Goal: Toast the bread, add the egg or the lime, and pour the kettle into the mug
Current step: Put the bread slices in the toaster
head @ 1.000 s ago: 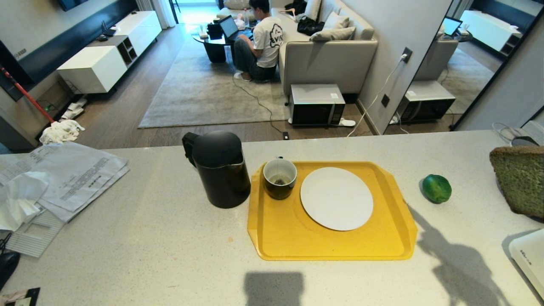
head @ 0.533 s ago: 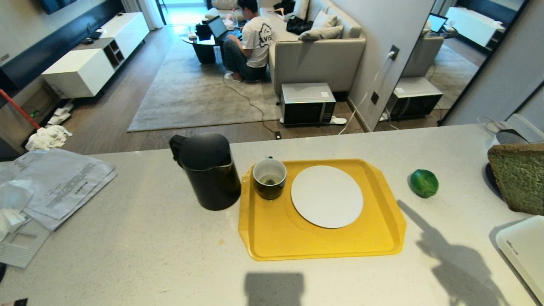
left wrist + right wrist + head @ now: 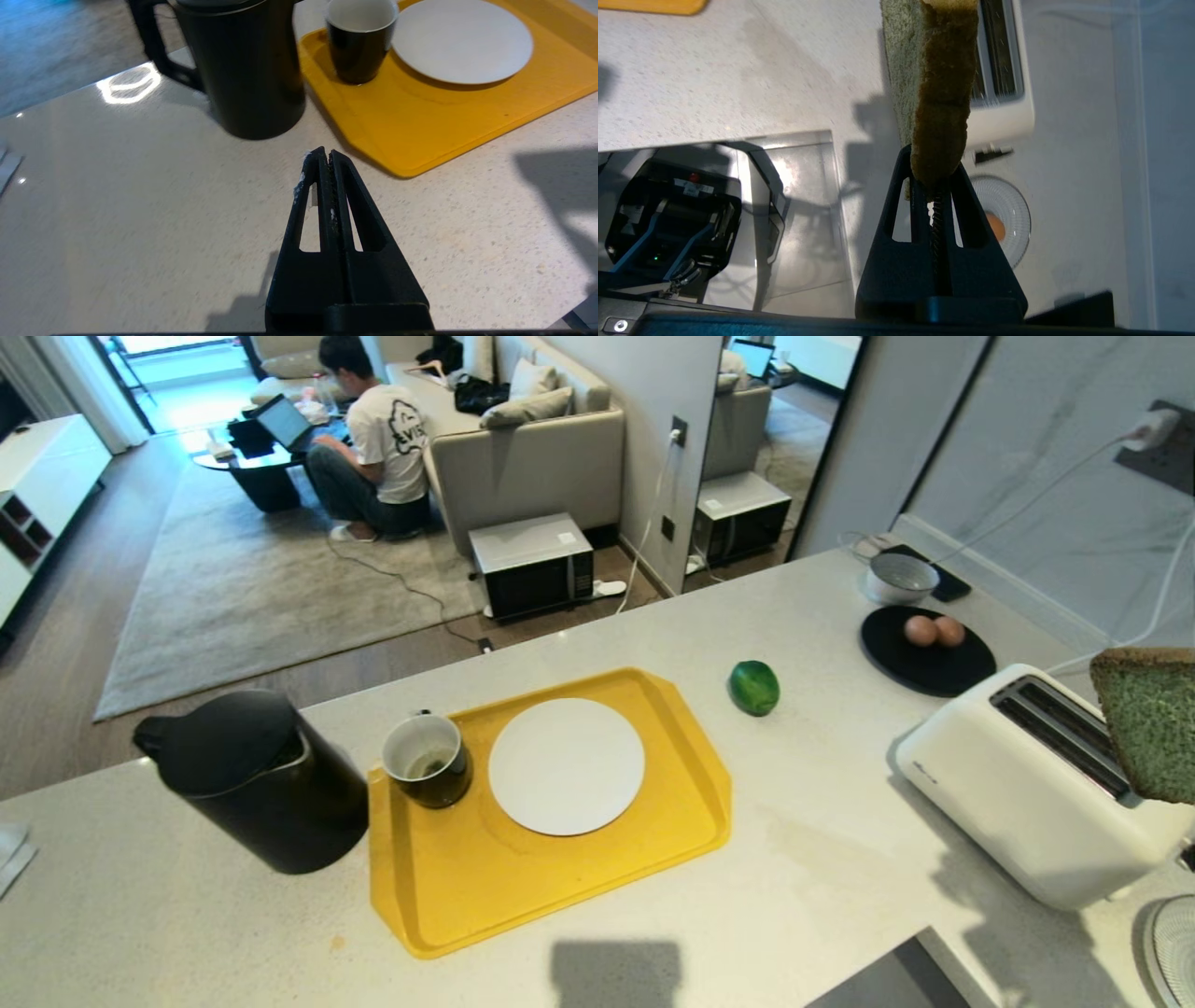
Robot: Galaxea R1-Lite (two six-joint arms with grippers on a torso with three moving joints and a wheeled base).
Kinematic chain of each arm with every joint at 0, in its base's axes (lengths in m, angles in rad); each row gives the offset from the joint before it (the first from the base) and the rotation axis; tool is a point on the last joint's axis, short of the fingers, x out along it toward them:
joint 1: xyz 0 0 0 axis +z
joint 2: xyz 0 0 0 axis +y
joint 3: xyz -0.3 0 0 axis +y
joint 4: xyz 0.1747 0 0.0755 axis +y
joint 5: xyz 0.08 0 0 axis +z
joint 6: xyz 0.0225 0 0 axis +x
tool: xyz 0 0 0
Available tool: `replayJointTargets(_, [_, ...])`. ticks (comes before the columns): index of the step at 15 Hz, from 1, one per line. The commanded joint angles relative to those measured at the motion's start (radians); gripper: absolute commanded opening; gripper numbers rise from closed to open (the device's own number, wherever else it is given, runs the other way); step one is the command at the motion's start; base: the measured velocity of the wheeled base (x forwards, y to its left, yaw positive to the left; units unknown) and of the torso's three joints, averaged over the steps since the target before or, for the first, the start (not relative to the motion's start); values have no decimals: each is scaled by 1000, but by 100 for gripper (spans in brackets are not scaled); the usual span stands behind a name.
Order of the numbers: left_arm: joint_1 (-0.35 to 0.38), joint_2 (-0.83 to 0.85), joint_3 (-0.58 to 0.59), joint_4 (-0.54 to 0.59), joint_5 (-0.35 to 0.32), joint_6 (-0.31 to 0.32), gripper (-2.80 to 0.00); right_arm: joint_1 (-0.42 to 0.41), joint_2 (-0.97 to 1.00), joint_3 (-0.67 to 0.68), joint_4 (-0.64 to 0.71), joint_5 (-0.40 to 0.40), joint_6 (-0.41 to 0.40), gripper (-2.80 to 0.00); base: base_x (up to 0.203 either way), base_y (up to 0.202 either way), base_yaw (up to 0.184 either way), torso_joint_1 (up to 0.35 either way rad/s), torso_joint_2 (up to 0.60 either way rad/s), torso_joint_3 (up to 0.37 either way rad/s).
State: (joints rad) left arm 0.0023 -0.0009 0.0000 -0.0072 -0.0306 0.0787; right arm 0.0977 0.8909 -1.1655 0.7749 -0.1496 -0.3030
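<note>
Bread (image 3: 941,88) pinched in right gripper (image 3: 934,179) jaws.

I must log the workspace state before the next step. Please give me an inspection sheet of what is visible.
Surface: pale speckled counter, dry.
Job's things: bread held above white toaster; lime on counter; kettle beside yellow tray; mug and white plate on tray.
Clutter: two eggs on black plate; bowl.
Grippers: right gripper shut on bread; left gripper shut, empty, over counter.
Cables: white cord to wall socket.
Surroundings: person seated by sofa; microwave on floor.
</note>
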Motion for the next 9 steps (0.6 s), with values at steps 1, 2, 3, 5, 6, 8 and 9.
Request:
replayJointTargets(1, [1,-1,0,0,-1,1,-280,1,2,1,4,-1,-2,-280,-2,12,-170,2,0,2])
replayJointTargets(2, [1,-1,0,0,0,1,-280,1,2,3,4,-1,-2,-280,2,8,-168,2,-6,-2])
replayJointTargets(3, [1,-1,0,0,0,1,-280,1,2,3,4,-1,-2,-280,4,9,-170,-2,2,10])
replayJointTargets(5, [1,-1,0,0,0,1,-280,1,3,3,4,1,-2,-280,1,8,-170,3,2,0])
replayJointTargets(6, [1,-1,0,0,0,1,-280,1,3,3,4,1,-2,-280,3,9,-155,2,2,2])
replayJointTargets(8, [1,-1,0,0,-1,1,-280,1,1,10,4,1,-2,-280,0,3,-108,3,5,2])
replayJointTargets(9, [1,-1,0,0,-1,1,-280,1,0,12,4,0,-2,-280,0,0,0,0,0,0])
